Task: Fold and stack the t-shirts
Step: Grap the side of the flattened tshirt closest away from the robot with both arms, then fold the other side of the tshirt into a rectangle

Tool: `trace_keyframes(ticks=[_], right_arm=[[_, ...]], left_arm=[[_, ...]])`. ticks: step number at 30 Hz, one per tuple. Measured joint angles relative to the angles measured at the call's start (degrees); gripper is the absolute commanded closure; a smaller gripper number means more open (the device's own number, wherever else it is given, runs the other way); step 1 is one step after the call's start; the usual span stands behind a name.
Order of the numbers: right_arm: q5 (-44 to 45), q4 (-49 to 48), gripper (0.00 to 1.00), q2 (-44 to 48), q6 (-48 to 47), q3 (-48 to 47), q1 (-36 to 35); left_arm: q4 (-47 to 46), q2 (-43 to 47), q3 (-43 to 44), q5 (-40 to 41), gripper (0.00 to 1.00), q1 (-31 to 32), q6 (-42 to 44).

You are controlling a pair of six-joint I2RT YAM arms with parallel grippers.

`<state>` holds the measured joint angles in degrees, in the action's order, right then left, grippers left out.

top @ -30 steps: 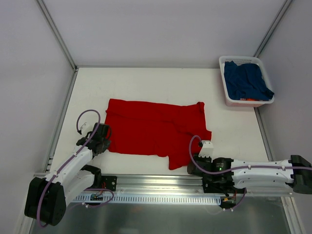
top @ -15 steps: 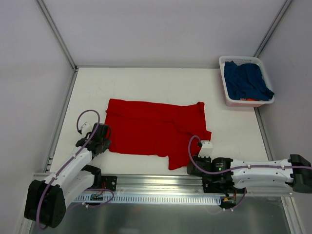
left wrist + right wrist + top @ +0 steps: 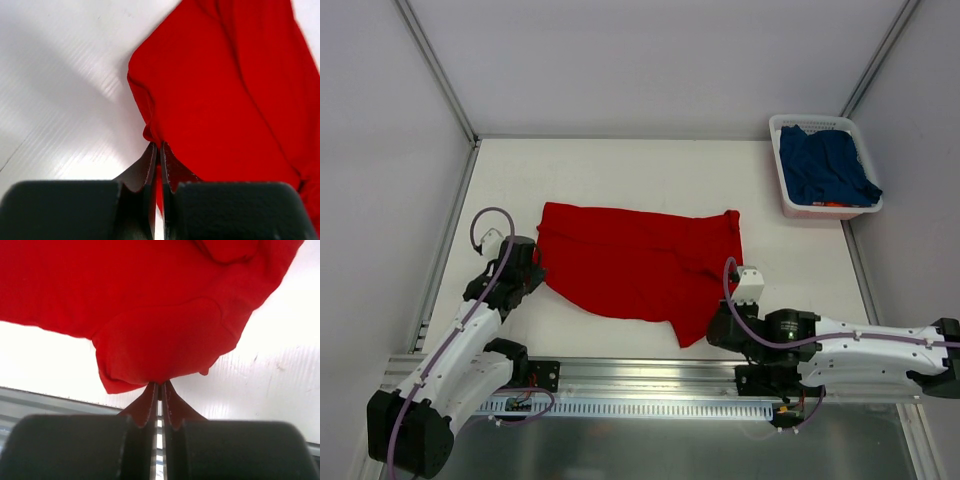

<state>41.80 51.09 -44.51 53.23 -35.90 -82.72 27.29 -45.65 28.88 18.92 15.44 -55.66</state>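
A bright red t-shirt (image 3: 640, 262) lies spread across the middle of the white table. My left gripper (image 3: 534, 268) is shut on the shirt's near left corner (image 3: 152, 132), and cloth shows pinched between the two pads. My right gripper (image 3: 712, 328) is shut on the near right corner (image 3: 160, 347), where the hem bunches just above the closed tips. Both corners are raised off the table. A dark navy t-shirt (image 3: 825, 165) sits crumpled in the white basket (image 3: 783, 180) at the far right.
The basket stands against the right wall at the back corner. A metal rail (image 3: 640, 380) runs along the table's near edge, right behind the right gripper. Grey walls close in the left, back and right sides.
The right gripper has shut on the shirt's near right corner and lifted it. Both grippers have moved away from the near edge, pulling the shirt's near hem up and inward.
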Motion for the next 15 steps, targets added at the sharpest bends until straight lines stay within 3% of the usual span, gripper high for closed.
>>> trace_keyframes(ticks=[5,15], right_arm=[[2.2,1.7,0.99,0.2,-3.7,-3.1,3.4],[3.8,2.0,0.99,0.9,-15.5,-8.4,17.6]], left_arm=[[0.0,-1.0,3.7,0.0,1.00,0.0,1.3],[-0.1,-6.7,9.3,2.3,1.00,0.0,3.3]])
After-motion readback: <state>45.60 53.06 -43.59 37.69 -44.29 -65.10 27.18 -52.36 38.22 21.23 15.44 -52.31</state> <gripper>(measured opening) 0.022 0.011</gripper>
